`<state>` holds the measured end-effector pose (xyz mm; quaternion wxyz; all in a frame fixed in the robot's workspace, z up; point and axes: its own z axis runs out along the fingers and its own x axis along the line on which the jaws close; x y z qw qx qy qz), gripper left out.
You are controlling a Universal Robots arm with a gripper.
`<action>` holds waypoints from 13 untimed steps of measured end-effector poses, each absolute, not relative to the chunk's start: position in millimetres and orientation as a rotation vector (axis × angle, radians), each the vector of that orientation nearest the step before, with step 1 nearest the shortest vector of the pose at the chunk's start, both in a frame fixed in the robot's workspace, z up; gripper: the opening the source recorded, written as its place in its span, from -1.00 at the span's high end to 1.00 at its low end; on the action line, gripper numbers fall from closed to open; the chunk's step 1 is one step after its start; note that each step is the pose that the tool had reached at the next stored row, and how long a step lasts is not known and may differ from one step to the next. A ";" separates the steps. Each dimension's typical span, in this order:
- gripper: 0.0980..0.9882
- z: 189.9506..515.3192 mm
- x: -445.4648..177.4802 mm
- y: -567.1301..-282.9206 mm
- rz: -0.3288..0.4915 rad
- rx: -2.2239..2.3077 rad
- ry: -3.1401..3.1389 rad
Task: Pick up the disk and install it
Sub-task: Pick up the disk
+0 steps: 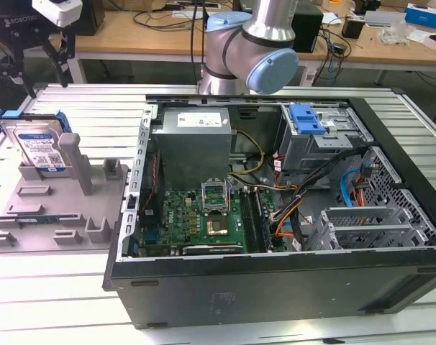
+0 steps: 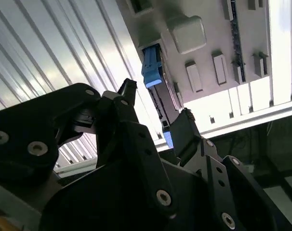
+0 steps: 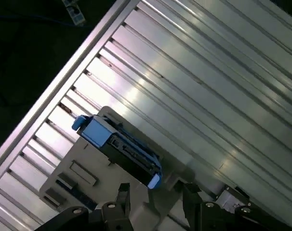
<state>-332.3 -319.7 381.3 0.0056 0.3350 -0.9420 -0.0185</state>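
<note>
The disk (image 1: 37, 144), a silver drive with a blue-and-white label in a blue carrier, stands on edge, leaning on a post of the grey fixture (image 1: 52, 208) at the exterior view's left. My gripper (image 1: 42, 72) hangs above it, open and holding nothing. In both wrist views the disk (image 2: 152, 72) (image 3: 119, 147) lies in line with the gap between the black fingertips, apart from them. The gripper (image 2: 157, 100) (image 3: 155, 192) is spread wider than the disk's thin edge.
An open computer case (image 1: 275, 287) lies on the ribbed metal table (image 1: 96, 108), to the fixture's right in the exterior view. Inside are a grey power-supply box (image 1: 193, 144), a motherboard (image 1: 203, 215) and a drive bay with a blue latch (image 1: 308, 118). The arm's base (image 1: 254, 50) rises behind the case.
</note>
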 end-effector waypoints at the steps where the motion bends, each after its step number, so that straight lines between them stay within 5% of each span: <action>1: -0.03 381.2 -332.3 -319.7 -0.056 1.098 -2.930; 13: -0.03 377.1 -332.3 -319.6 -0.036 1.472 -2.752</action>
